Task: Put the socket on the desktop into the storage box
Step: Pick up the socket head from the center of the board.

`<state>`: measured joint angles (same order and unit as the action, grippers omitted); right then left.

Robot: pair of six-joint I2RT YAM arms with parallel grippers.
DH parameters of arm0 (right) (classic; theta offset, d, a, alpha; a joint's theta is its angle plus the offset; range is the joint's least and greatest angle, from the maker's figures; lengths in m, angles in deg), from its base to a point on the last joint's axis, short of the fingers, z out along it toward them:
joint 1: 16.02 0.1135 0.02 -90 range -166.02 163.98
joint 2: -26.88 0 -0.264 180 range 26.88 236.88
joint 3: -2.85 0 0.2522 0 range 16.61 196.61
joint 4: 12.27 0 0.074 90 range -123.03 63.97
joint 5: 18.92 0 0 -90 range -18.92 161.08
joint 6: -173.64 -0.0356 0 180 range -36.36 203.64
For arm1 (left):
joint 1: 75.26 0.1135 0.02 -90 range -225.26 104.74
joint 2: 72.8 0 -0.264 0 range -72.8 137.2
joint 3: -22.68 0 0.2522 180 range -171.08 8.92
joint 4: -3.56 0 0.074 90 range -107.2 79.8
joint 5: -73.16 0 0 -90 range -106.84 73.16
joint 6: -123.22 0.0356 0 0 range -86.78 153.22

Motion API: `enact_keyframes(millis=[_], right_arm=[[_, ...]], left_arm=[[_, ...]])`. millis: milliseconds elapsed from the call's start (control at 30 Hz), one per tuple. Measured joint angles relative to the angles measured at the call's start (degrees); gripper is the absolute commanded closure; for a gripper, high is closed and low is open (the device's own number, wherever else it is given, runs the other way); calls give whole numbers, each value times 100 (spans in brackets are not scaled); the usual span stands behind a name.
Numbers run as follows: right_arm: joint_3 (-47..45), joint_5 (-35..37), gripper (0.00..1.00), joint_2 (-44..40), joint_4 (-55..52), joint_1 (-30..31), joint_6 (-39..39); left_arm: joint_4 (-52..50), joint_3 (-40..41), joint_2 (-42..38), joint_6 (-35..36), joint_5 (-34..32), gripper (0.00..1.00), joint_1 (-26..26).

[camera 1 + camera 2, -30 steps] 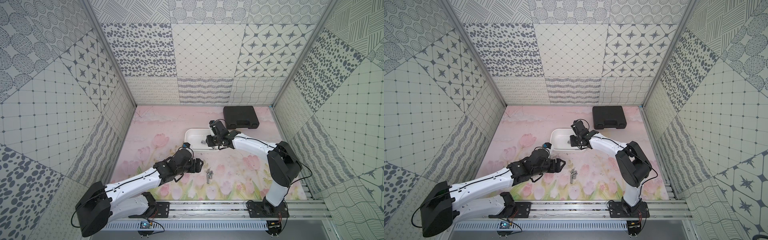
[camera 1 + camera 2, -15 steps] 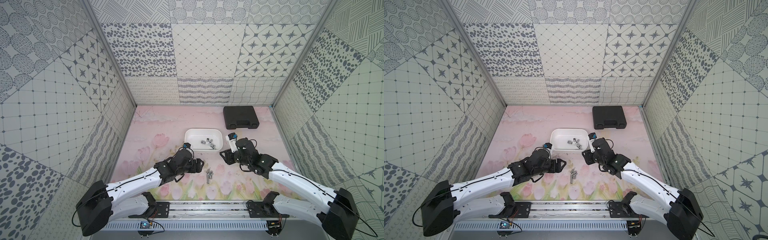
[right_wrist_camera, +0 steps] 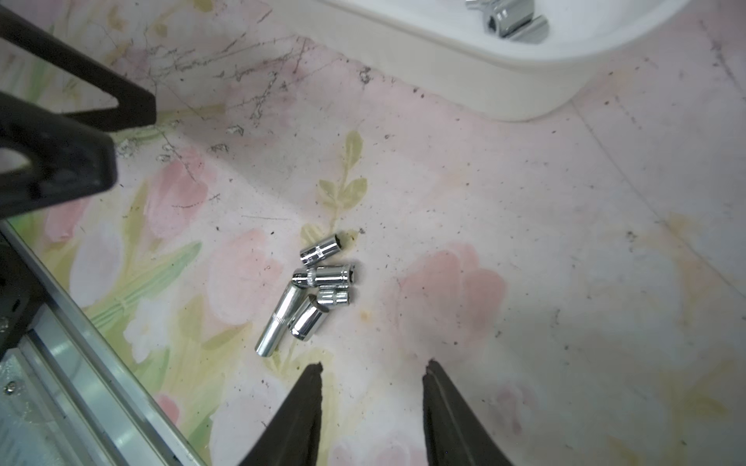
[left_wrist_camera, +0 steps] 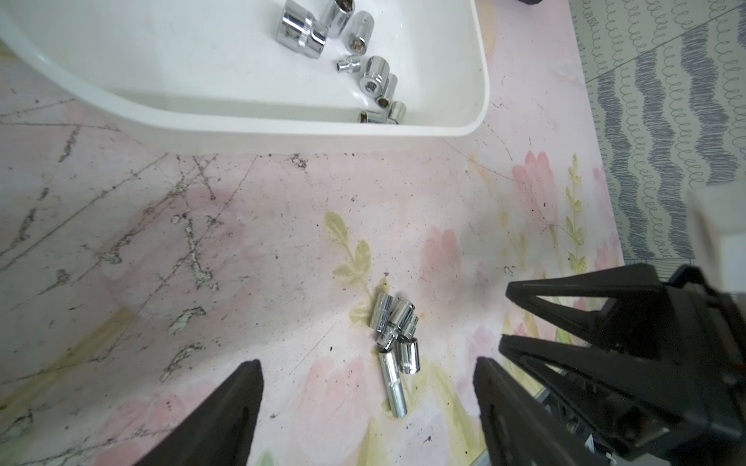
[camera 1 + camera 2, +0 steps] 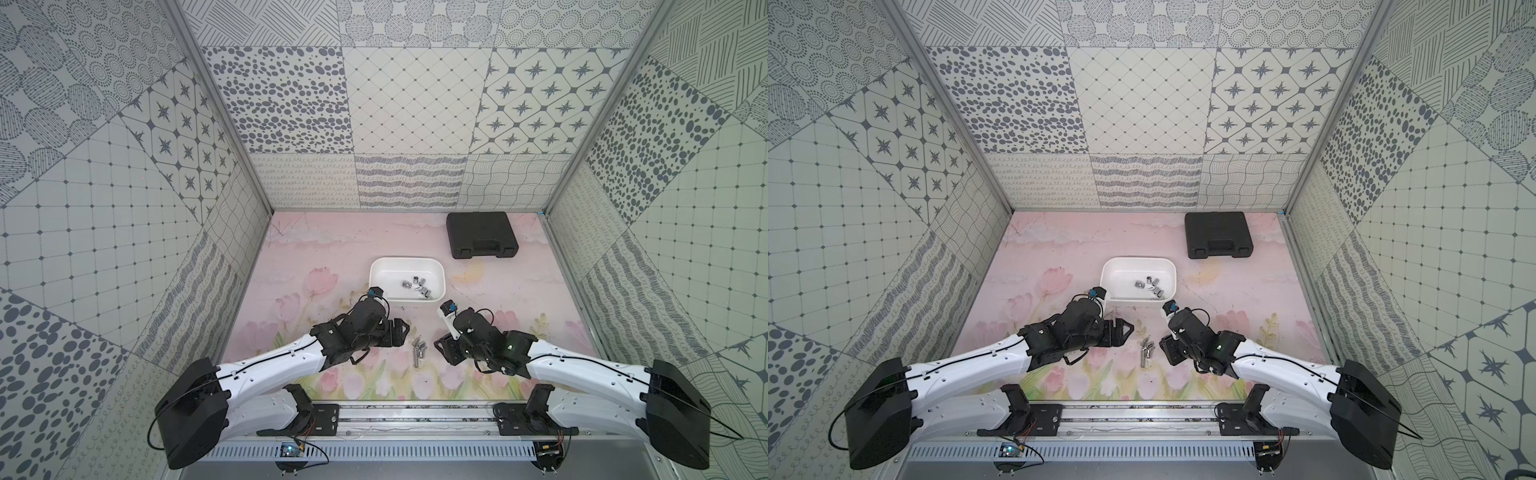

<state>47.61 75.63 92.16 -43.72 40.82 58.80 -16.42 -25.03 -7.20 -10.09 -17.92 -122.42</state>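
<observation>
Pincers, both empty: left pincer [image 4: 367, 363] stood part open, right pincer [image 3: 373, 364] narrower yet open, flanking the socket cluster [image 5: 419, 349] on the worktop [image 5: 324, 257] near of the storage box [image 5: 407, 259]; step judged approach, the next move needing descent onto one socket without scattering its neighbours.

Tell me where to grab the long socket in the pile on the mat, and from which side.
I'd grip the long socket by its free half, nearest the rail, coming straight down with jaws across its width. It lies flat, and the short sockets crowd its other end.
</observation>
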Motion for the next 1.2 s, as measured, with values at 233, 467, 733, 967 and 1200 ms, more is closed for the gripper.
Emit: enact_keyframes(millis=[233,467,733,967,1200], right_arm=[[103,195,56,260,116,337,-2],[103,192,56,260,221,358,0],[109,116,56,767,249,365,90],[236,92,56,1056,326,385,122],[264,42,56,1086,505,529,120]], left_arm=[[0,0,-11,0,42,14,0],[0,0,-44,0,42,14,0],[-2,0,-44,0,37,14,0],[0,0,-42,0,22,14,-2],[-2,0,-42,0,15,14,-4]])
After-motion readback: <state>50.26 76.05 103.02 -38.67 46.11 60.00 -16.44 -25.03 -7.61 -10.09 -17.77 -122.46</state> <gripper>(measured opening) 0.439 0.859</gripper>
